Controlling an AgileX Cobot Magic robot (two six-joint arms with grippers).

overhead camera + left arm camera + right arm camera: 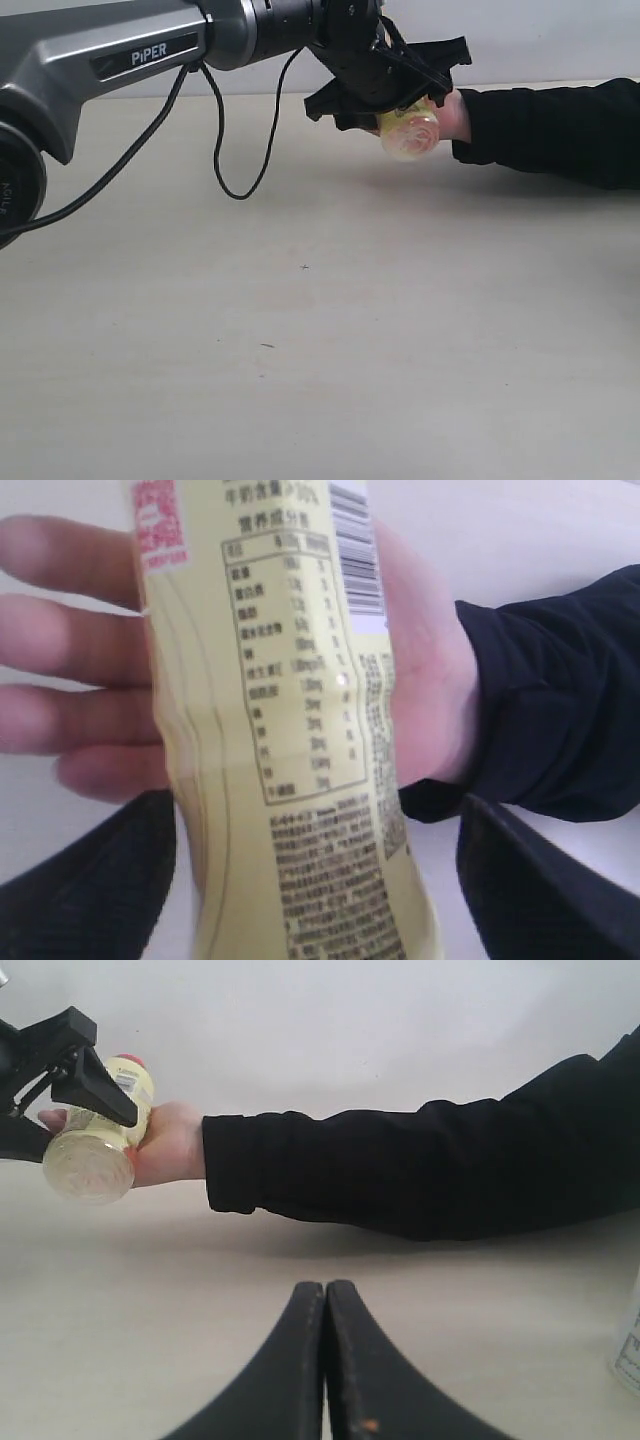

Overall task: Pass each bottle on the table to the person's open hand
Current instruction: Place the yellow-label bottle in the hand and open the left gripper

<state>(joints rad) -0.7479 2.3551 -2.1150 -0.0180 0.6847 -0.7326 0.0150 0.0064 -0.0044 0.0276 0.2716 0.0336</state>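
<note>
Left wrist view: yellow bottle (pixel 290 730) lies within left hand (pixel 320 890).

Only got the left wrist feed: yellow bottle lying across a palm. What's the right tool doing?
Observer: The right tool is shut and empty, high over the table.
Operator: Any other bottles around?
Observer: Part of one clear bottle shows at the edge of the right wrist view.
Operator: Which end of the yellow bottle has the cap?
Observer: The red cap is on the end away from the right wrist camera; the base faces it.
</note>
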